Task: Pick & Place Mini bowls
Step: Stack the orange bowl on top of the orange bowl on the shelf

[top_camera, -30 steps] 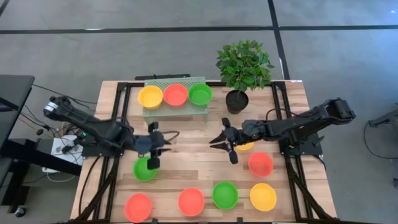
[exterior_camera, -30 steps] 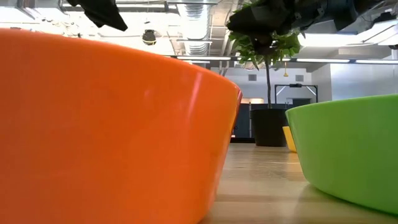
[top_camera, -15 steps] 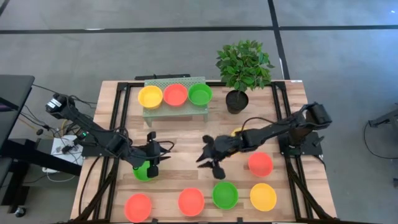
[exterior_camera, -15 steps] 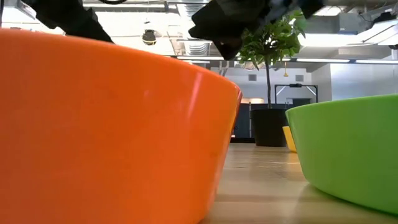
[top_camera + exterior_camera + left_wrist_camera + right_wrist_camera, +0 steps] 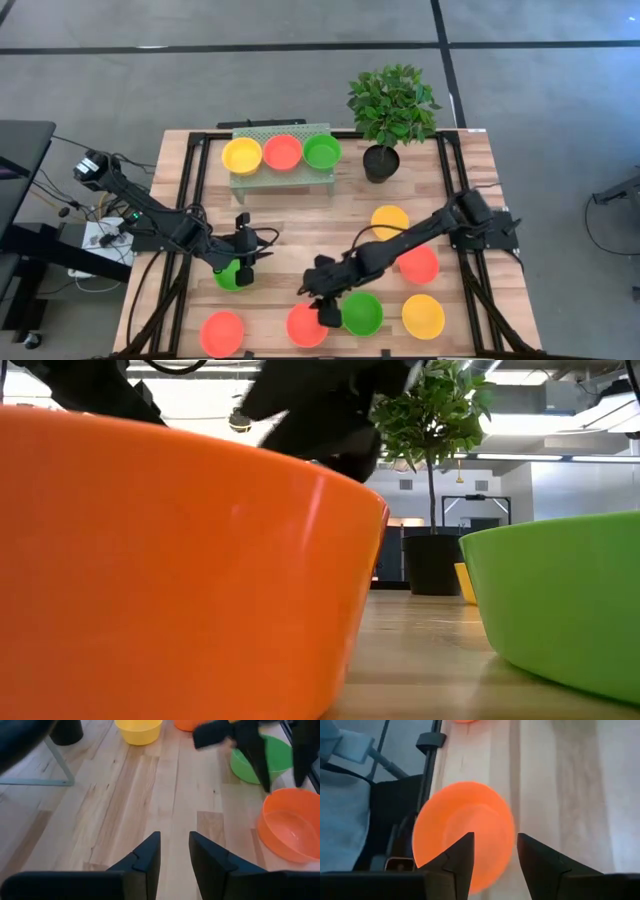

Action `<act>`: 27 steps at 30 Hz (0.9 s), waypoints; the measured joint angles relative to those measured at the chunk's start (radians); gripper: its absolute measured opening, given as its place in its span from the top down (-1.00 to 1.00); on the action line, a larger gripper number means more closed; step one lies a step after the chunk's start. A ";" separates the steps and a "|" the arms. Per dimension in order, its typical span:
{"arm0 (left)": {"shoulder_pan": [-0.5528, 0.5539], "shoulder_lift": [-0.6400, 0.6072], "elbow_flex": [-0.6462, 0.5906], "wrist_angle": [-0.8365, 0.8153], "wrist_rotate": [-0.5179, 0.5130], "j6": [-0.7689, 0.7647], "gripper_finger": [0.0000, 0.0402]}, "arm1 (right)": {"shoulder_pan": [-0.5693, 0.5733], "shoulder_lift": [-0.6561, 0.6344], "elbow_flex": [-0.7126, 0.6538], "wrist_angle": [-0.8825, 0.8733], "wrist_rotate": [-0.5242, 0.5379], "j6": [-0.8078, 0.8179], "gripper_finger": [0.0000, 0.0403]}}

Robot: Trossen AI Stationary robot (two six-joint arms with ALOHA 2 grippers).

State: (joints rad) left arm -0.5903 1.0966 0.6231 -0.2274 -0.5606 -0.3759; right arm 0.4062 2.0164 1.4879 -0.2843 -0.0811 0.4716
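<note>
mini bowls: you have three on the pale green rack [image 5: 281,176] at the far side of the tabletop [image 5: 300,230], in a row: yellow [image 5: 241,155], red [image 5: 282,152], green [image 5: 322,151]. the others sit directly on the tabletop. along the near edge you see a red bowl [image 5: 222,332], a second red bowl [image 5: 304,326], a green bowl [image 5: 364,313] and a yellow bowl [image 5: 423,316]. farther back on the right, a red bowl [image 5: 420,264] and a yellow bowl [image 5: 389,219]. on the left, a green bowl [image 5: 230,276] lies partly under the left arm.

right tool [image 5: 326,305]: reached across to the near middle, just above the second red bowl and right beside the near green one. its fingers [image 5: 461,855] stand partly open over that red bowl, holding nothing.

left tool [image 5: 245,255]: well above the tabletop, by the left green bowl's right edge. its fingers [image 5: 147,857] show only a narrow gap, with nothing between them and bare wood ahead.

also present: a potted plant [image 5: 390,110] at the far right of the tabletop, beside the rack.
</note>
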 joint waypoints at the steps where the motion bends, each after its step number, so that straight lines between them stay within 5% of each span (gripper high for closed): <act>1: 0.000 0.000 0.000 0.000 0.000 0.000 0.48 | 0.005 0.006 0.016 -0.033 0.000 0.001 0.29; 27: -0.001 -0.002 0.001 0.011 0.004 0.004 0.48 | 0.006 0.100 0.044 -0.149 0.038 0.080 0.44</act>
State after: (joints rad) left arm -0.5911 1.0943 0.6243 -0.2161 -0.5568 -0.3721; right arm 0.4121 2.1162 1.5318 -0.4333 -0.0429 0.5518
